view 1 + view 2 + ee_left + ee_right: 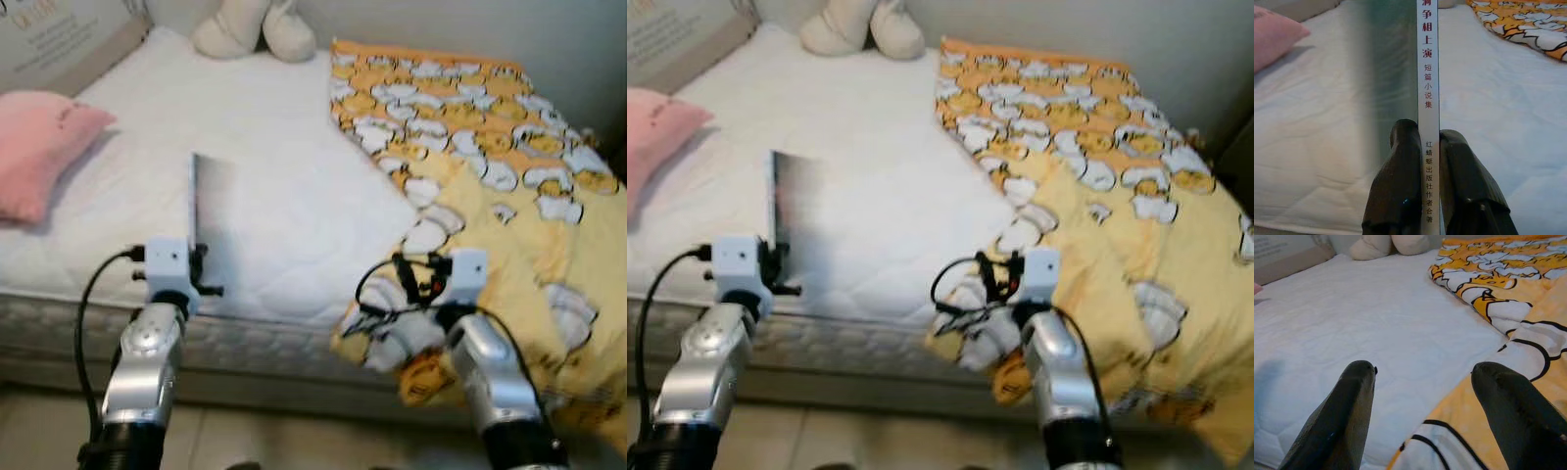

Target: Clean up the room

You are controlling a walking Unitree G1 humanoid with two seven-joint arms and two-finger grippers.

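Standing at the white quilted mattress [294,186], we see a yellow-and-orange blanket printed with white cartoon ducks [490,166] covering its right side and spilling over the near edge, a pink pillow [39,147] at the left, and a cream plush toy [255,27] at the far end. Our left gripper [1428,147] is clenched on the spine of a thin white book with red and grey Chinese lettering [1428,73], holding it upright above the mattress's near edge, while our right gripper [1422,382] hovers with fingers spread apart over the blanket's edge.
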